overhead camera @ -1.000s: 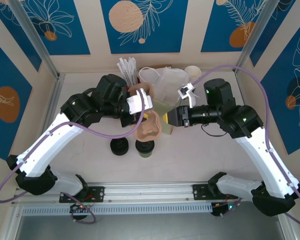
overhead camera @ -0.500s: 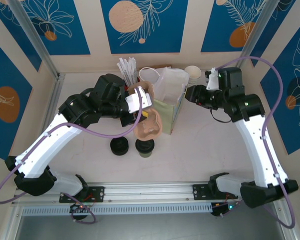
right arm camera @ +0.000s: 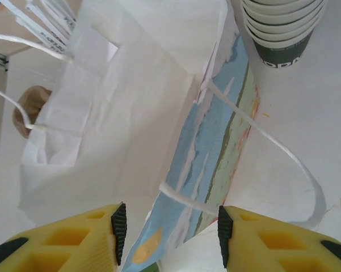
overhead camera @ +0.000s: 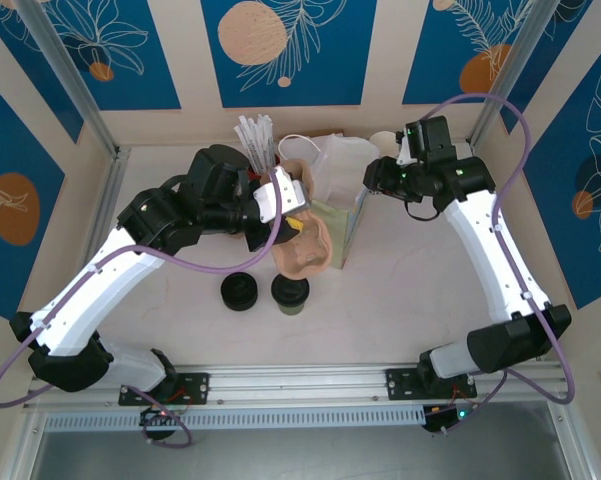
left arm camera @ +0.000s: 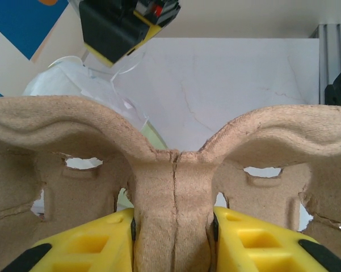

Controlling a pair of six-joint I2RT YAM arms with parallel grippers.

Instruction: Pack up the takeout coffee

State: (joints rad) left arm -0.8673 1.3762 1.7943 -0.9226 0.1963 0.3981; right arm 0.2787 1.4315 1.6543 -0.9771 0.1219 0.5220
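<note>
Left gripper [left arm camera: 173, 220]: narrow gap, yellow fingers [left arm camera: 91, 246] pinched on the centre rib of the brown moulded-pulp cup carrier [left arm camera: 173, 170]. The carrier is held off the pale table [overhead camera: 400, 290], tilted, its far edge against the white paper bag with blue-green printed side [overhead camera: 338, 180].

Right gripper [right arm camera: 170, 225]: jaws parted, holding nothing, hovering above the bag's open rim. One paper-twine handle [right arm camera: 187, 199] crosses the gap.

Takeout coffee, a dark olive paper cup with round black lid [overhead camera: 290, 293], stands upright on the table, just under the carrier's near edge. Low stack of black lids [overhead camera: 240, 292] just beside it, left. Bare table right of the cup. Stack of cream paper cups [right arm camera: 283, 28] crowds the bag's far corner.
</note>
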